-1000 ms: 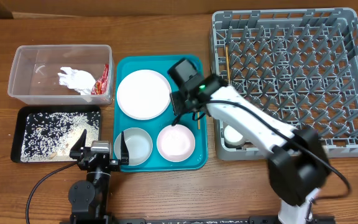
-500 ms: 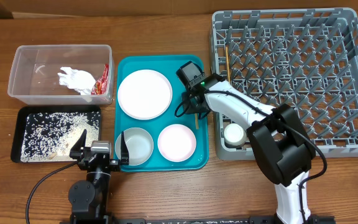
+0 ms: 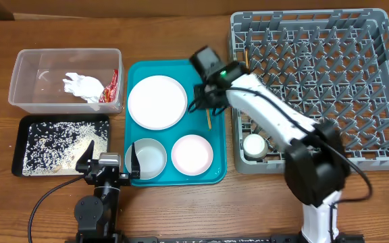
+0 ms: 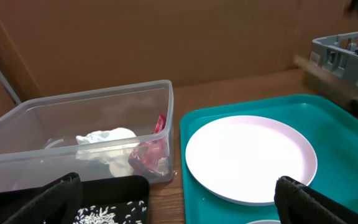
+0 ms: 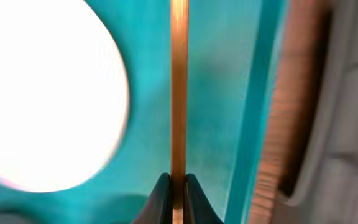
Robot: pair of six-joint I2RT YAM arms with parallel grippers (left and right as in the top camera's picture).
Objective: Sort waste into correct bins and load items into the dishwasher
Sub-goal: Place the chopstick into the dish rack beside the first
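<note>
My right gripper is over the teal tray's right side, shut on a thin wooden chopstick that hangs from its jaws above the tray floor, right of the round white plate. A second chopstick lies in the grey dish rack, and a small white cup sits at the rack's front left. Two white bowls stand at the tray's front. My left gripper rests open at the table's front, holding nothing.
The clear tub at the back left holds the crumpled napkin and red wrapper. Rice covers the black tray in front of it. The teal tray lies between tub and rack.
My right gripper has shut on the chopstick and carried it a little toward the back of the teal tray. The left arm has not moved.
</note>
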